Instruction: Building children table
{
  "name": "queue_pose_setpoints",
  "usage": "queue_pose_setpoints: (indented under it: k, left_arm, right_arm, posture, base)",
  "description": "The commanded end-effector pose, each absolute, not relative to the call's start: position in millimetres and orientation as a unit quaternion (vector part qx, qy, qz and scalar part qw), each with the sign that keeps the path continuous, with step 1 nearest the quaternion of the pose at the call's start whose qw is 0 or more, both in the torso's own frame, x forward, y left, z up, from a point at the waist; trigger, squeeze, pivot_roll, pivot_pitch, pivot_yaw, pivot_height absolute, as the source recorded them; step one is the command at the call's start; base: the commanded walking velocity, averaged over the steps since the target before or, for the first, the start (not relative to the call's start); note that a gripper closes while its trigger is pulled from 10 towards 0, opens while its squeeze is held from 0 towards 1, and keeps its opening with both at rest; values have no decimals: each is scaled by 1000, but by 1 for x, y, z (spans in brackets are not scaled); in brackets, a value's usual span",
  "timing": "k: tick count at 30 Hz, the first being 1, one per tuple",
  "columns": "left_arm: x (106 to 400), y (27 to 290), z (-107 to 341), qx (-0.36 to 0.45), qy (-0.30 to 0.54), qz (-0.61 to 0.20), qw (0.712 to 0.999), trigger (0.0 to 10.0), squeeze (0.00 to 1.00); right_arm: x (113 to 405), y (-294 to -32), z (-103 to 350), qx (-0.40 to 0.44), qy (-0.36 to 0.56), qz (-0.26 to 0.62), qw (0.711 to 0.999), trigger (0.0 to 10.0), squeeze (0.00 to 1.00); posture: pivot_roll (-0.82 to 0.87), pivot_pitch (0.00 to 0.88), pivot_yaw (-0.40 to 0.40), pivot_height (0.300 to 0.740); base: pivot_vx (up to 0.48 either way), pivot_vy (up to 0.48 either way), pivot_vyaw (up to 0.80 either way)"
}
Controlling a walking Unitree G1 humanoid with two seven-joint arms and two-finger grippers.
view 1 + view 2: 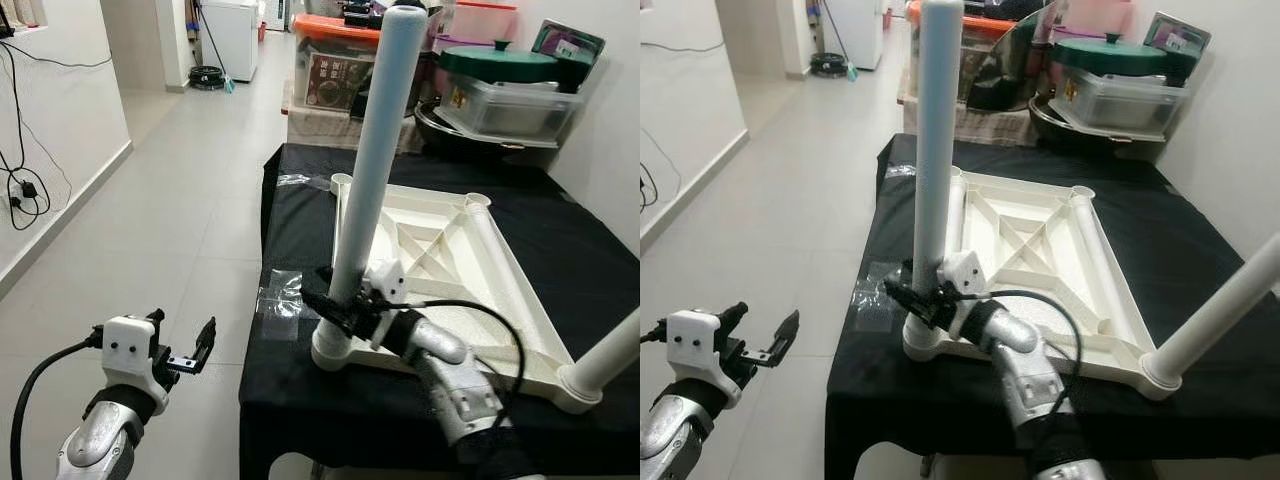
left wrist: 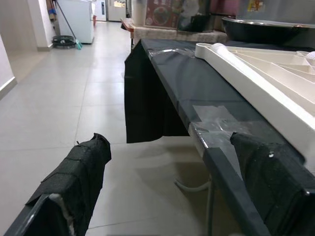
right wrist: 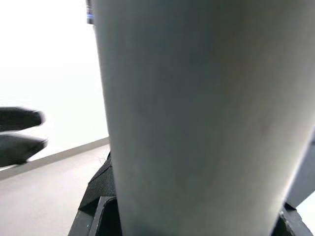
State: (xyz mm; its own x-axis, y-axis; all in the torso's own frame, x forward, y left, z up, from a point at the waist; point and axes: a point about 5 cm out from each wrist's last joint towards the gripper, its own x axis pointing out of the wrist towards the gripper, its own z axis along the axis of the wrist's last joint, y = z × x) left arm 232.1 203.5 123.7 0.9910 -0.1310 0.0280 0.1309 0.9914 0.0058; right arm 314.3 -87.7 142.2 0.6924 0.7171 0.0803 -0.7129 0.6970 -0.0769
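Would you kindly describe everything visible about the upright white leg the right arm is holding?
The white leg is a long, smooth tube, apparently plastic, standing nearly upright with a slight tilt. Its foot sits in the round socket at the near left corner of the upside-down white tabletop, which lies on a black-covered table. The right end effector is shut around it just above the socket.

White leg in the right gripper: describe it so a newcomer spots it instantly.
On the black-draped table lies an upturned white tabletop. At its near left corner stands the leg, upright in its socket, with the right gripper clamped low on it. The other fitted leg, near right, leans outward.
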Motion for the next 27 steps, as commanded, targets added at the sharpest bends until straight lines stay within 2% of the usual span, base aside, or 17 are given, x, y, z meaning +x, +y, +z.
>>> queue_pose_setpoints:
  k: [1, 3, 5, 7, 12, 18, 22, 24, 26, 27]
  left_arm:
    - [234, 201, 123, -4, -15, -71, 997, 10000, 0]
    - [234, 201, 123, -4, -15, -70, 997, 10000, 0]
    - [235, 201, 122, -4, -16, -68, 998, 10000, 0]
    - [234, 201, 122, -4, -16, -67, 998, 10000, 0]
    - [233, 199, 120, -4, -13, -67, 998, 10000, 0]
    - [234, 199, 119, -3, -12, -68, 998, 10000, 0]
    - [235, 199, 119, -3, -11, -68, 998, 10000, 0]
    - [236, 199, 118, -3, -11, -68, 998, 10000, 0]
    - [237, 199, 118, -3, -11, -69, 998, 10000, 0]
    - [238, 199, 119, -3, -13, -70, 997, 10000, 0]
  right_arm:
    - [313, -87, 124, -36, -3, 371, 928, 10000, 0]
    - [315, -88, 122, -42, 6, 350, 936, 10000, 0]
    - [323, -96, 120, -58, 15, 282, 957, 10000, 0]
    - [324, -99, 120, -66, 15, 268, 961, 10000, 0]
    - [324, -101, 116, -145, 17, 257, 955, 10000, 0]
    - [325, -103, 114, -145, 21, 245, 958, 10000, 0]
    - [328, -109, 115, -106, 27, 221, 969, 10000, 0]
    - [332, -112, 120, -54, 21, 210, 976, 10000, 0]
    - [333, -113, 124, -36, 15, 209, 977, 10000, 0]
    - [336, -111, 133, 4, 10, 214, 977, 10000, 0]
  posture:
    - [62, 0, -98, 740]
    - [58, 0, -101, 740]
    - [58, 0, -104, 740]
    - [58, 0, -104, 740]
    - [57, 0, -106, 740]
    - [57, 0, -106, 740]
    - [56, 0, -103, 740]
    - [56, 0, -102, 740]
    - [55, 0, -101, 740]
    - [51, 0, -97, 740]
  base:
    - [0, 0, 0]
    - [0, 0, 0]
    - [0, 0, 0]
    - [0, 0, 0]
    - [0, 0, 0]
    - [0, 0, 0]
    - [0, 0, 0]
    - [0, 0, 0]
    - [0, 0, 0]
    - [0, 0, 0]
